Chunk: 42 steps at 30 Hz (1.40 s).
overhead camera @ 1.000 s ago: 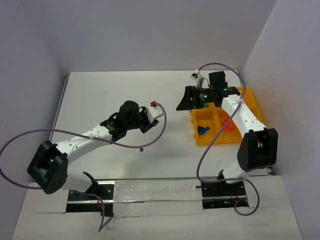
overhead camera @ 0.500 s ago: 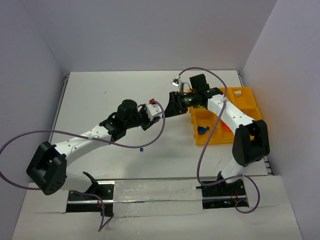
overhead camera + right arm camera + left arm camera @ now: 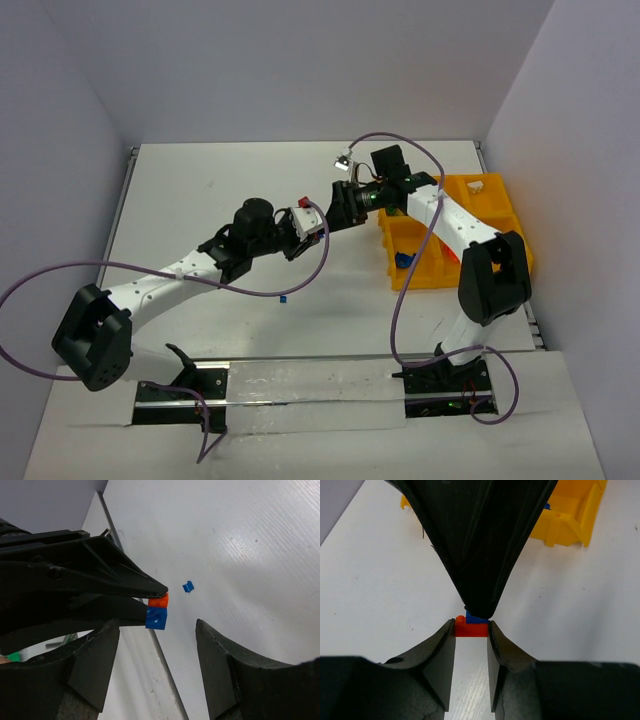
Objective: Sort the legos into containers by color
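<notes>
My left gripper (image 3: 471,627) is shut on a small orange-red brick (image 3: 470,629) and holds it in the air, with a blue brick (image 3: 476,619) stuck on top of it. In the right wrist view the orange-red brick (image 3: 159,601) and blue brick (image 3: 156,617) sit at the left fingers' tips. My right gripper (image 3: 156,626) is open, its jaws wide on either side of the blue brick without touching it. In the top view the left gripper (image 3: 320,228) and right gripper (image 3: 336,213) meet mid-table, left of the yellow tray (image 3: 440,283).
A tiny blue bit (image 3: 284,298) lies loose on the white table; it also shows in the right wrist view (image 3: 188,586). A blue piece (image 3: 403,260) and an orange piece (image 3: 457,252) lie in near tray compartments. Purple cables loop beside both arms.
My right arm has swung left from over the tray to the left gripper, and its open jaws now flank the blue brick. The left arm has barely moved.
</notes>
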Each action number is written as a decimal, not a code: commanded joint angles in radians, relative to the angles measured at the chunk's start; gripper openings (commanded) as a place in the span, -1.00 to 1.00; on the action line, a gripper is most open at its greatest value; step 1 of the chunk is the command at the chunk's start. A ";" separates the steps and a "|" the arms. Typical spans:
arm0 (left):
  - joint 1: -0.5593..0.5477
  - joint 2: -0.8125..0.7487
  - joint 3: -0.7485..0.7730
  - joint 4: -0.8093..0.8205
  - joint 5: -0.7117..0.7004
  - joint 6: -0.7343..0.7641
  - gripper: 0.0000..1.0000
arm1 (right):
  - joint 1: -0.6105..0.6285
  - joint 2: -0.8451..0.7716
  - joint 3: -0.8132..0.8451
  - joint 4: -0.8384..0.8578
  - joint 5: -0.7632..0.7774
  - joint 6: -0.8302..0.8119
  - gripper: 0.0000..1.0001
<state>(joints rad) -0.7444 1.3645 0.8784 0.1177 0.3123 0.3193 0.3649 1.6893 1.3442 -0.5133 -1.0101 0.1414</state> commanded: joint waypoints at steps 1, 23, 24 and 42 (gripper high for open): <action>-0.001 -0.044 0.048 0.056 0.028 -0.015 -0.85 | 0.012 0.013 0.049 0.027 -0.024 0.004 0.34; -0.003 -0.048 0.059 0.057 0.031 -0.019 -0.87 | 0.037 0.051 0.074 0.021 -0.092 -0.004 -0.15; -0.003 -0.048 0.058 0.056 0.030 -0.019 -0.87 | 0.037 0.050 0.072 0.015 -0.088 -0.008 -0.21; -0.001 -0.058 0.005 0.014 0.016 0.000 -0.92 | -0.044 0.013 0.121 -0.076 -0.058 -0.074 -1.00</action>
<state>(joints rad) -0.7475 1.3418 0.8890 0.1437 0.3191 0.3206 0.3687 1.7378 1.4098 -0.5686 -1.0775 0.1333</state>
